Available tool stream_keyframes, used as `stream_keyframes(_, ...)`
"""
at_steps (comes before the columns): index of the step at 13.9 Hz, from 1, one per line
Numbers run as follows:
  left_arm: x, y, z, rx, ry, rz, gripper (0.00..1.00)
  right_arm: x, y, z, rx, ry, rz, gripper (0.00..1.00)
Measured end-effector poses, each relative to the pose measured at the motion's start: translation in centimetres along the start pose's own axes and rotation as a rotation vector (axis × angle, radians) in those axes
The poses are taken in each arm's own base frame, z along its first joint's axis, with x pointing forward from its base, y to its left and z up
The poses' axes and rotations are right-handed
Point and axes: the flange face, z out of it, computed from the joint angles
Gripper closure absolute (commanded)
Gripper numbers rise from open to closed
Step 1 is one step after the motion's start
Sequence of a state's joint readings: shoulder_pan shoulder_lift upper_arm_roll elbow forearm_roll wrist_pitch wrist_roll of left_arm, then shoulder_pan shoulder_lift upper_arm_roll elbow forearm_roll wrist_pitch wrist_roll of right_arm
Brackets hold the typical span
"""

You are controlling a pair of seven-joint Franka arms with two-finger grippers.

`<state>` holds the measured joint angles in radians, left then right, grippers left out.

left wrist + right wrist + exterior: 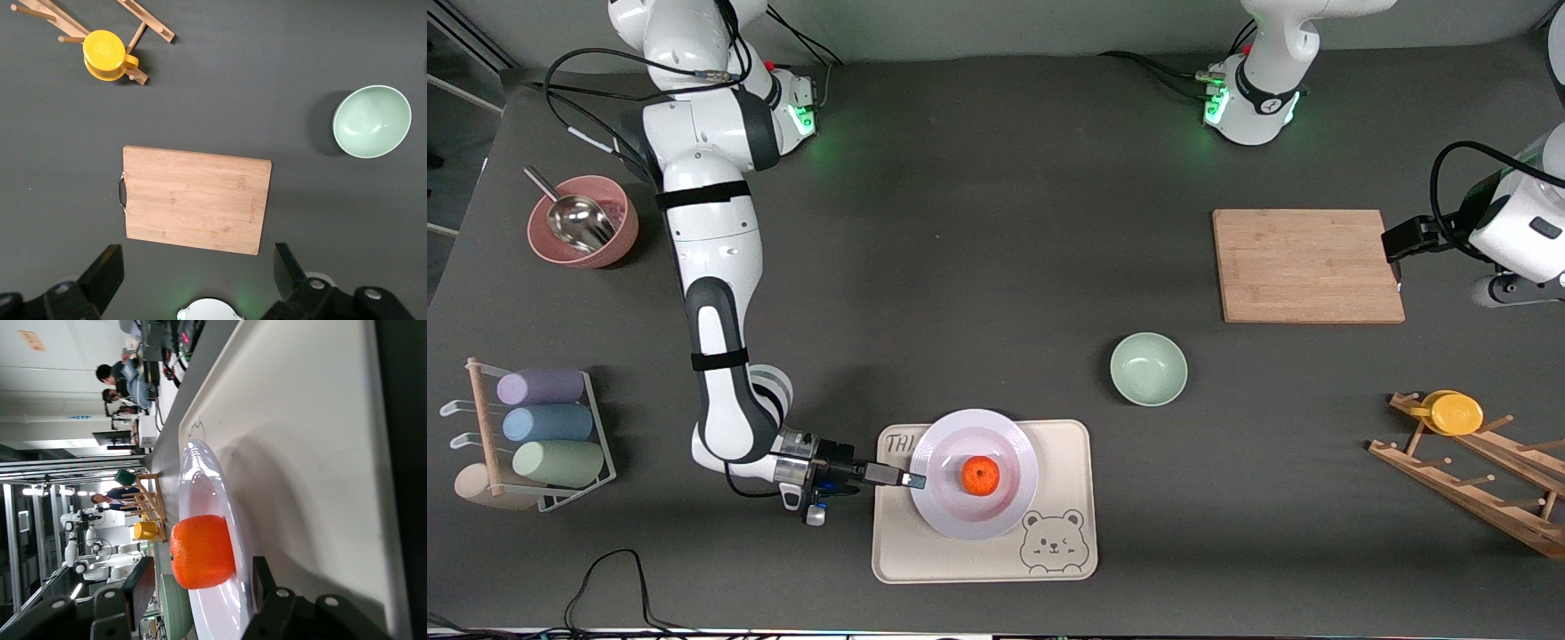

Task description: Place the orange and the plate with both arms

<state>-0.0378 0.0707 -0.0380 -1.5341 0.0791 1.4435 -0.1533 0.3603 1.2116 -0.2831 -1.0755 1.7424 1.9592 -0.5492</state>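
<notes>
With the orange (pixel 981 475) on the plate (pixel 960 524) atop the bear-print tray (pixel 1067 556), the right end effector (pixel 911 481), spread at the plate's rim, should likely withdraw, while the left end effector (pixel 197 273) waits spread over the cutting board (pixel 193 200).

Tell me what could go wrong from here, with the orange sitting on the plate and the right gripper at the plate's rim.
1. The right gripper sits at the rim of the plate, fingers either side of the edge. A sideways pull-out could drag the plate across the bear-print tray.
2. The orange lies loose on the plate; any jolt might roll it off.
3. The left gripper waits open over the cutting board, so it poses little risk.
</notes>
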Motion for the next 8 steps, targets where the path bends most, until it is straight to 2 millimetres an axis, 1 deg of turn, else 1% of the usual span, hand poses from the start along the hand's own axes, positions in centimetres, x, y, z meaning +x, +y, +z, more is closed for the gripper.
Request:
stream_keyframes(2,0.0,0.0,0.0,0.000,0.000,0.001,0.00,0.3,-1.0,-0.7,-0.077,-0.031,0.025,0.32)
stream_keyframes(3,0.0,0.1,0.0,0.000,-0.001,0.001,0.00,0.5,-1.9,-1.3,-0.127,-0.049,0.027,0.27)
stream_keyframes(4,0.0,0.1,0.1,0.000,-0.001,0.001,0.00,0.9,-3.1,-2.2,-0.190,-0.066,0.022,0.23)
stream_keyframes(5,0.1,0.1,0.1,0.001,-0.003,0.002,0.00,1.3,-4.7,-3.5,-0.260,-0.078,0.002,0.19)
stream_keyframes(6,0.1,0.1,0.2,0.001,-0.004,0.002,0.00,1.8,-6.4,-5.0,-0.334,-0.092,-0.036,0.08)
stream_keyframes(7,0.1,0.1,0.2,0.001,-0.005,0.002,0.00,2.0,-8.2,-6.7,-0.405,-0.116,-0.077,0.03)
stream_keyframes(8,0.2,0.1,0.3,0.001,-0.006,0.002,0.00,2.1,-10.0,-8.4,-0.469,-0.144,-0.113,0.00)
